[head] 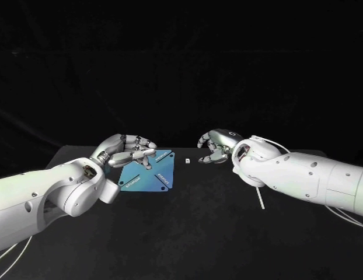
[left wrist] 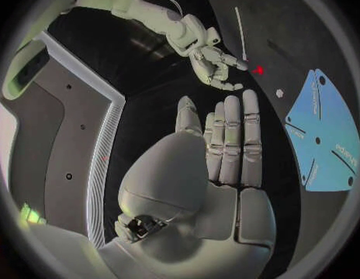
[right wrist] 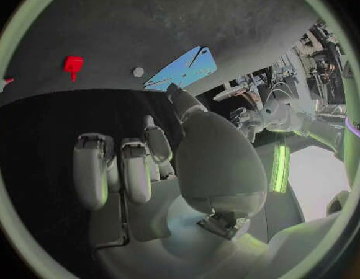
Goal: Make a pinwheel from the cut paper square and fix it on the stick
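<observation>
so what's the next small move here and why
Probably move the right robot hand in to pick up the red pin: the paper lies flat and unfolded, that hand holds nothing, and the red pin lies untouched.

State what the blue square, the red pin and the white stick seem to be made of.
Blue square: paper or thin card, matte; it lies flat, with dark slits running in from its corners. Red pin: probably plastic, judging by its solid bright colour. White stick: thin and straight; paper, plastic or wood cannot be told.
</observation>
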You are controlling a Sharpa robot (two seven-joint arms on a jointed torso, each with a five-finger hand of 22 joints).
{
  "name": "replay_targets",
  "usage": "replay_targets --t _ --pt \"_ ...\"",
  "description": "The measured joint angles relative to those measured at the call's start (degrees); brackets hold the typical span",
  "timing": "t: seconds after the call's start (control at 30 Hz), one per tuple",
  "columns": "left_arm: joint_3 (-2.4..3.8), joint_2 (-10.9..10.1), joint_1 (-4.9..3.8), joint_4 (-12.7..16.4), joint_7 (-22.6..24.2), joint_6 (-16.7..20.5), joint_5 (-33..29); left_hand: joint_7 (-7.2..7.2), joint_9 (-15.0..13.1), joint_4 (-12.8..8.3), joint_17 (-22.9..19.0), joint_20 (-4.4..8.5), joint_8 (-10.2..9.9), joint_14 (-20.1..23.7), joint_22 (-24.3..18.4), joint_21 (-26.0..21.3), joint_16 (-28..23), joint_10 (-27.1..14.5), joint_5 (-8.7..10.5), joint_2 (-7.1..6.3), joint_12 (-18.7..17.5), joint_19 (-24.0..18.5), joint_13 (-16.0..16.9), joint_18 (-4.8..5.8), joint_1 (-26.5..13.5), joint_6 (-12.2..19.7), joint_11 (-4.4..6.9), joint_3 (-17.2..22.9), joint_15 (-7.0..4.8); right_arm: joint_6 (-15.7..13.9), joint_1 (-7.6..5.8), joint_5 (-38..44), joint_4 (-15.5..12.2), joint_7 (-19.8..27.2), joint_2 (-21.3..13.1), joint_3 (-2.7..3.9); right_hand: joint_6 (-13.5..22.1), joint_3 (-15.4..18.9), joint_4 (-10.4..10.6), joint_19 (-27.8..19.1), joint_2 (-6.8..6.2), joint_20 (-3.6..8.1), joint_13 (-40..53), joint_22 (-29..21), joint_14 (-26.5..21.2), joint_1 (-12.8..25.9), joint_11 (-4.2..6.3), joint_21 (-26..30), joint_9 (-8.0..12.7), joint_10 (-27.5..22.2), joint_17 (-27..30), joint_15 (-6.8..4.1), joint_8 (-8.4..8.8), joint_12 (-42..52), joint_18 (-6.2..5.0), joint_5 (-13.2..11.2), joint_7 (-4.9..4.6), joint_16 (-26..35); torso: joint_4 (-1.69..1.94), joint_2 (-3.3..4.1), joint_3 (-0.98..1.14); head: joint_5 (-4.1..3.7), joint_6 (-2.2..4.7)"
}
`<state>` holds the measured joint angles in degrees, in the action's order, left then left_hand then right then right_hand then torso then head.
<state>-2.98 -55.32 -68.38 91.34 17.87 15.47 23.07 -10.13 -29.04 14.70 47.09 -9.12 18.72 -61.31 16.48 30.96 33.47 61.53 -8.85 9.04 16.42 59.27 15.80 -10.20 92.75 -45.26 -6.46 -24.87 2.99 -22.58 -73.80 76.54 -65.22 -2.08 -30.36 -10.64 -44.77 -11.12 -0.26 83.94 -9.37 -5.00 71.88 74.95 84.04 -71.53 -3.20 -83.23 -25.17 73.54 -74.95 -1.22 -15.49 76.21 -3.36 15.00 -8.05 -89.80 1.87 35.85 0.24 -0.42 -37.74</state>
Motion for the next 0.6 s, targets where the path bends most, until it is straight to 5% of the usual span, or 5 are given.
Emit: replay_targets --t 0.07,0.37,0.6 --pt "0.02 -0.2 -0.19 0.6 0.1 -0.1 0.0 -0.31 0.0 0.1 -0.3 -0.19 -0.3 0.4 -0.2 -0.5 -0.6 -0.6 0.0 0.0 0.0 -0.2 -0.2 0.0 0.0 0.3 -0.31 -0.1 0.42 0.2 0.16 -0.1 1.6 -0.5 1.3 0.0 -0.9 -1.1 0.0 0.0 0.29 0.0 0.8 0.0 -0.1 -0.3 -0.36 -0.7 0.0 1.0 0.0 0.29 -0.02 0.8 0.78 0.0 -0.15 0.0 0.13 0.28 -0.06 -0.21 0.23" --pt "0.23 -1.8 -2.42 2.0 1.6 -0.8 -3.8 -1.02 1.0 0.2 -4.8 -1.72 -2.0 4.5 -2.5 -5.3 -6.5 -3.1 0.34 0.81 -2.7 -3.0 -2.4 0.0 0.8 2.7 -1.64 -0.2 2.24 1.6 0.43 -1.8 6.9 -1.9 4.4 0.01 -1.6 -3.4 -0.2 0.2 0.6 -0.22 1.9 0.0 0.0 -0.6 -0.51 -1.7 0.1 2.2 0.0 0.4 -0.02 1.6 0.77 -0.5 -0.46 0.0 0.71 1.66 -0.23 -0.83 0.8" --pt "0.43 -2.9 -4.52 2.4 3.1 -1.0 -7.6 -1.02 1.3 0.2 -5.6 -1.72 -2.2 4.5 -2.8 -5.5 -7.1 -3.0 0.34 0.81 -2.7 -3.0 -2.7 -0.01 0.8 2.7 -1.67 -0.2 2.24 2.8 0.47 -2.9 8.6 -2.3 5.9 0.07 -1.6 -4.3 -0.4 0.2 0.62 -0.23 2.5 0.0 0.0 -0.6 -0.49 -2.3 0.3 2.9 0.0 0.4 0.27 2.2 0.78 -0.5 -0.46 0.0 1.32 2.73 -0.29 -1.04 0.9"
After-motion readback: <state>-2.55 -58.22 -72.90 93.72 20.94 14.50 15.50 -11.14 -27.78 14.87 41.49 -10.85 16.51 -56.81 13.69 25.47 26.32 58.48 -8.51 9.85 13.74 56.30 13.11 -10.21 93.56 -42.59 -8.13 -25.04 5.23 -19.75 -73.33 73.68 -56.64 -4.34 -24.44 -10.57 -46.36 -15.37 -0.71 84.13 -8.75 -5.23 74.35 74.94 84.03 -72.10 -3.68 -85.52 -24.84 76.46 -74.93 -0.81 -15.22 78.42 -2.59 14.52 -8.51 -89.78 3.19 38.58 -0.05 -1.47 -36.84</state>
